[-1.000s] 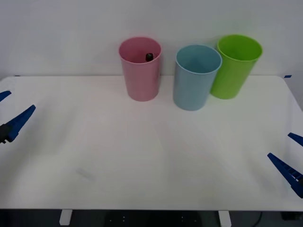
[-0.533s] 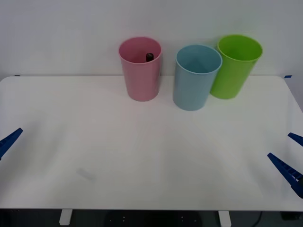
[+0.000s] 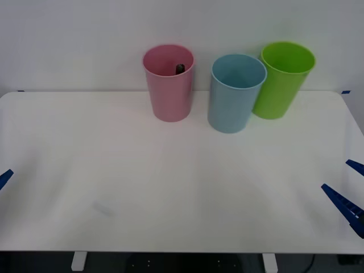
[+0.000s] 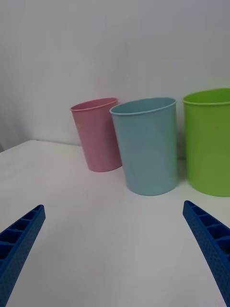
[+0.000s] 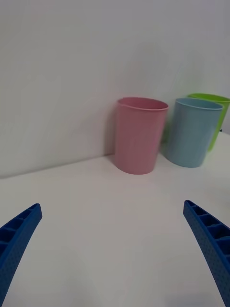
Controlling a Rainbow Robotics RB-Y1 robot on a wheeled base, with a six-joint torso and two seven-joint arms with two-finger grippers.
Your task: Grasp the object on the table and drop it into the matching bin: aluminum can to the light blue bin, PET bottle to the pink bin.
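The PET bottle [image 3: 180,69] stands inside the pink bin [image 3: 168,91] at the table's back; I see just its black cap against the inner wall. The light blue bin [image 3: 234,96] stands to the right of the pink one. My left gripper [image 5: 111,207] is open and holds nothing. It sits high at the table's left edge, where one blue finger [image 3: 4,177] pokes into the front view. It faces the pink bin [image 5: 140,136] from far off. My right gripper [image 3: 335,174] is open and idle at the table's right edge, and it looks toward the light blue bin [image 4: 147,146].
A lime green bin [image 3: 282,79] stands behind and to the right of the light blue one. All three bins are grouped near the white wall at the far edge of the white table [image 3: 170,187]. A faint smudge [image 3: 102,209] marks the near left tabletop.
My left gripper has drawn back and down toward the near left edge, nearly leaving the front view. The right gripper, the bins and the bottle have not moved.
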